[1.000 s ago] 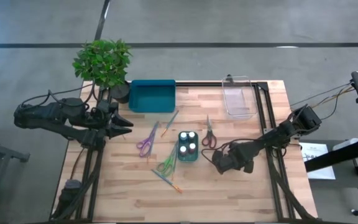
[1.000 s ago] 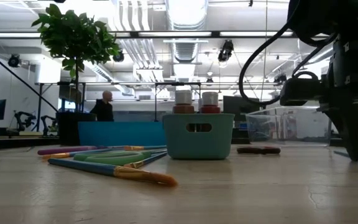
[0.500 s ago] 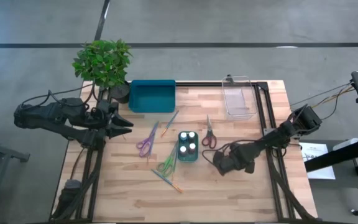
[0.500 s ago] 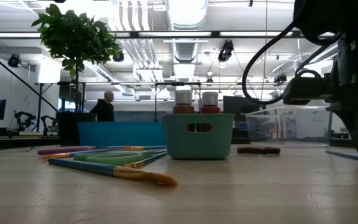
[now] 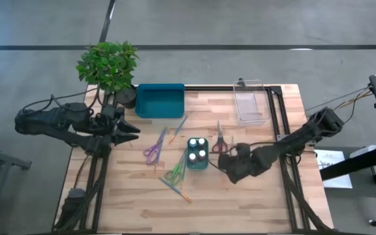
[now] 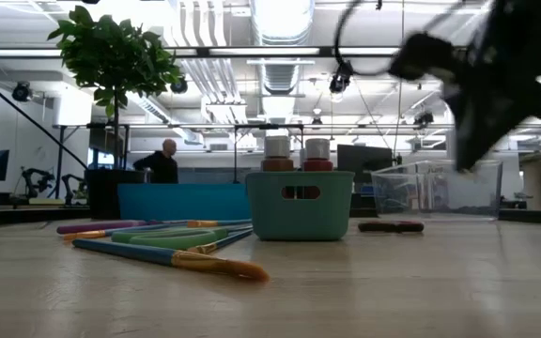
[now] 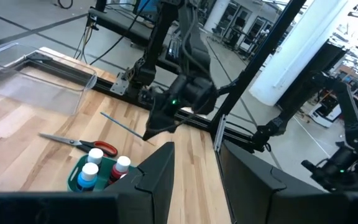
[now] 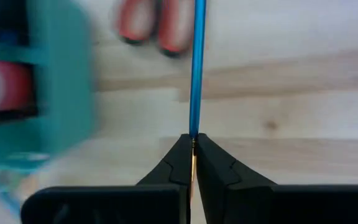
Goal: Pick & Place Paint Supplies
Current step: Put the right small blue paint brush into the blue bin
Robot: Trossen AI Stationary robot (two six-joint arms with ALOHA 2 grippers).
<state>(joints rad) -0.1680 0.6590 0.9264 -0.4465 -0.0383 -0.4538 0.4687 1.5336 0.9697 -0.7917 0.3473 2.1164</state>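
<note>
Left gripper (image 5: 134, 130): left of frame in the high view, over the table's left edge, fingers parted, holding nothing.
Potted green plant (image 5: 108, 65): upper left, at the table's back corner.
Teal rectangular plastic tray (image 5: 160, 100): upper centre-left, just right of the plant.
Purple-handled scissors (image 5: 153, 148): centre-left, flat on the wooden table (image 5: 253, 202).
Green-handled scissors (image 5: 174, 172): below the purple pair.
Small teal caddy (image 5: 198, 155): centre, holding four white-capped paint pots (image 5: 198, 149).
Red-handled scissors (image 5: 219, 141): right of the caddy.
Right gripper (image 8: 193, 144): centre-right, clenched on a thin blue-handled brush (image 8: 197, 68), lifted off the table.
Clear plastic tray (image 5: 251, 102): upper right.
</note>
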